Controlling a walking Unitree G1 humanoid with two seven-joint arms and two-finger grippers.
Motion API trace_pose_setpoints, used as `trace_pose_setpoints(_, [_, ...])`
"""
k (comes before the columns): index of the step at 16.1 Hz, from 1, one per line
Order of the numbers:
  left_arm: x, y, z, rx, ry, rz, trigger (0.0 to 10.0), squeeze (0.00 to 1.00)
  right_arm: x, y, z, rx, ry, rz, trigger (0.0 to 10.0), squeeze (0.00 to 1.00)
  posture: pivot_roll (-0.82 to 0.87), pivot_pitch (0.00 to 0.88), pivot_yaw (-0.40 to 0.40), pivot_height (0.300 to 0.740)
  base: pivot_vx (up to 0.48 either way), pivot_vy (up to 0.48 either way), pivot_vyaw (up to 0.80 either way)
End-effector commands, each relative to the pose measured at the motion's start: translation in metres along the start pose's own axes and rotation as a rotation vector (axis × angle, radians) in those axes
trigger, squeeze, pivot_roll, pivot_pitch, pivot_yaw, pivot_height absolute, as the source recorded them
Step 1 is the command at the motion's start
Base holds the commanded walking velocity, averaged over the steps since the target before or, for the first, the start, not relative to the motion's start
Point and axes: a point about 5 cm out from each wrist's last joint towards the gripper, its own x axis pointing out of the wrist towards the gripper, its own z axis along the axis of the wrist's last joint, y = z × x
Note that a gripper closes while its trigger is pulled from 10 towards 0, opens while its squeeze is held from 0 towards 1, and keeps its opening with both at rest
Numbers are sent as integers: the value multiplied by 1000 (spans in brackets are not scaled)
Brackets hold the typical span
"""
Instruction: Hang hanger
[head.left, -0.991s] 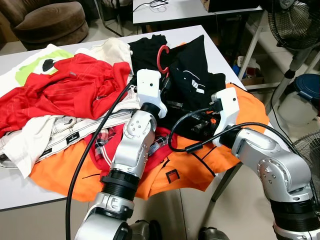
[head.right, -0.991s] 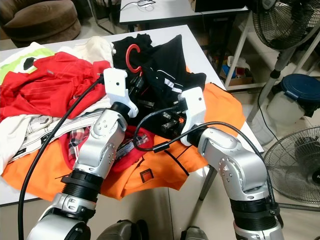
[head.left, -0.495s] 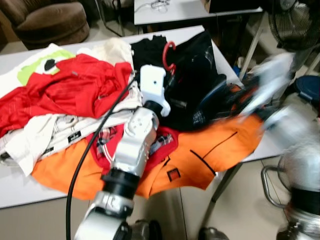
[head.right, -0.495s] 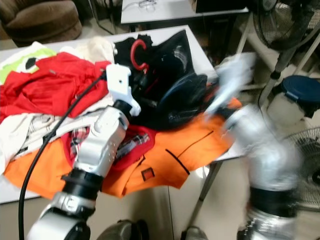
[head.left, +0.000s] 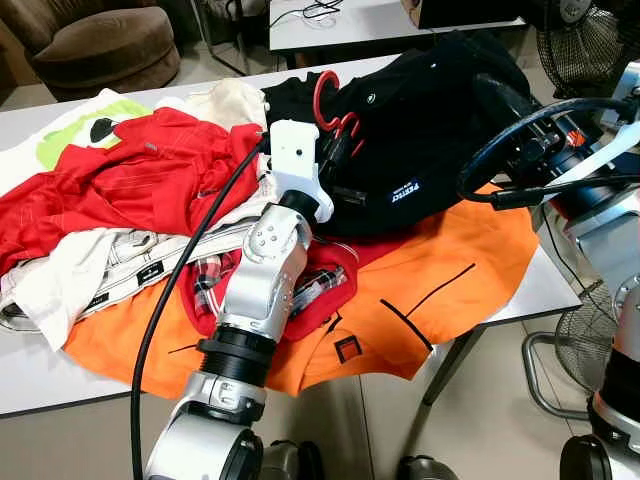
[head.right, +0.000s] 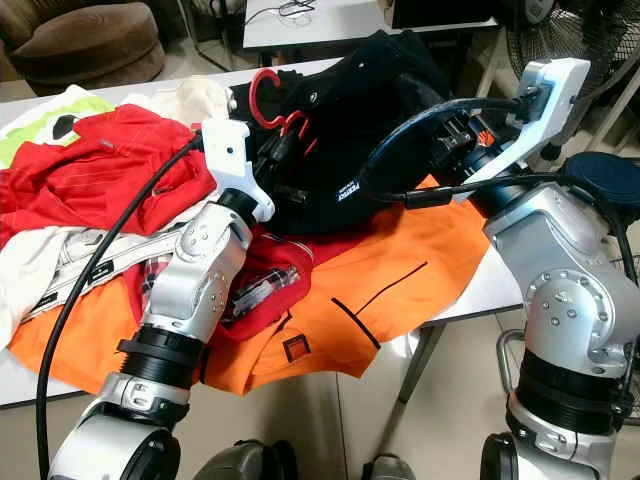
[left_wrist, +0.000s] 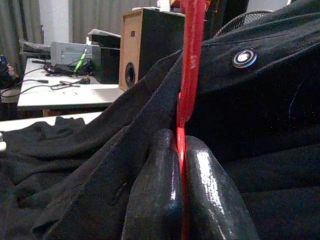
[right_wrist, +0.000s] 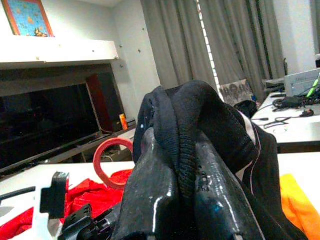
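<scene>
Currently the left gripper (left_wrist: 181, 200) is clamped on the red hanger (left_wrist: 190, 75) — the wrist view shows the thin red plastic pinched right between the two black fingers (left_wrist: 155, 195), with black fabric pressed against both sides. From the head views, the hanger's hook (head.left: 325, 100) sticks up out of the black garment (head.left: 420, 150), just past the white wrist housing of the left arm (head.left: 262, 290). The right gripper (right_wrist: 175, 200) is clenched on a fold of that same black garment, ribbed edge bunched up between its fingers (right_wrist: 145, 195) and draped over them. The right arm (head.right: 560, 290) is raised at the right side of the table (head.left: 45, 385), holding the garment's far side lifted so the cloth forms a hump above the pile. Below it lies an orange garment (head.left: 440, 290) hanging over the table's near edge, with a red shirt (head.left: 130, 180) and a white garment (head.left: 60, 280) heaped to the left. A standing fan (head.right: 590, 40) is off to the right — well apart from the table.
</scene>
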Motion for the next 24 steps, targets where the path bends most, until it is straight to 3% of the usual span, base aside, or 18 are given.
trace_pose_setpoints(1, [0, 2, 0, -6, 0, 10, 10000, 0, 1, 4, 4, -2, -18, 33, 10000, 0, -149, 80, 115, 740, 0, 0, 0])
trace_pose_setpoints(8, [0, 2, 0, -6, 0, 10, 10000, 0, 1, 4, 4, -2, -18, 33, 10000, 0, -149, 80, 115, 740, 0, 0, 0])
trace_pose_setpoints(9, [1, 3, 1, -11, 0, 12, 10000, 0, 0, 3, 12, -6, -44, 37, 10000, 0, -149, 80, 115, 740, 0, 0, 0])
trace_pose_setpoints(10, [11, -1, 9, 66, -1, -43, 10000, 0, 1, -14, -39, -20, 125, -136, 10000, 1000, -155, 78, 129, 740, 0, 0, 0])
trace_pose_setpoints(11, [19, -7, 16, 201, 1, -112, 10000, 0, -10, -24, -111, -116, 377, -302, 10000, 1000, -150, 77, 126, 740, 0, 0, 0])
trace_pose_setpoints(12, [19, -9, 16, 235, 2, -127, 10000, 0, -14, -24, -128, -166, 435, -327, 10000, 1000, -148, 76, 126, 740, 0, 0, 0])
trace_pose_setpoints(15, [11, -15, 14, 172, -6, -130, 10000, 0, -14, -28, -137, -167, 408, -375, 10000, 1000, -135, 69, 117, 740, 0, 0, 0])
trace_pose_setpoints(17, [11, -16, 15, 141, -21, -128, 10000, 0, -9, -26, -136, -284, 372, -368, 10000, 1000, -134, 64, 114, 740, 0, 0, 0])
trace_pose_setpoints(18, [11, -16, 15, 139, -21, -130, 10000, 0, -5, -26, -132, -419, 348, -367, 10000, 1000, -133, 63, 114, 740, 0, 0, 0])
trace_pose_setpoints(19, [10, -17, 15, 139, -19, -131, 10000, 0, -1, -24, -128, -483, 308, -356, 10000, 0, -134, 62, 114, 740, 0, 0, 0])
trace_pose_setpoints(22, [7, -16, 8, 142, 6, -130, 10000, 0, 6, -28, -96, -499, 170, -438, 10000, 0, -143, 57, 109, 740, 0, 0, 0])
trace_pose_setpoints(23, [7, -16, 7, 142, 9, -130, 10000, 0, 5, -29, -94, -498, 160, -446, 10000, 1000, -144, 58, 109, 740, 0, 0, 0])
trace_pose_setpoints(24, [6, -16, 5, 145, 15, -130, 10000, 0, 2, -32, -91, -485, 140, -468, 10000, 1000, -146, 57, 107, 740, 0, 0, 0])
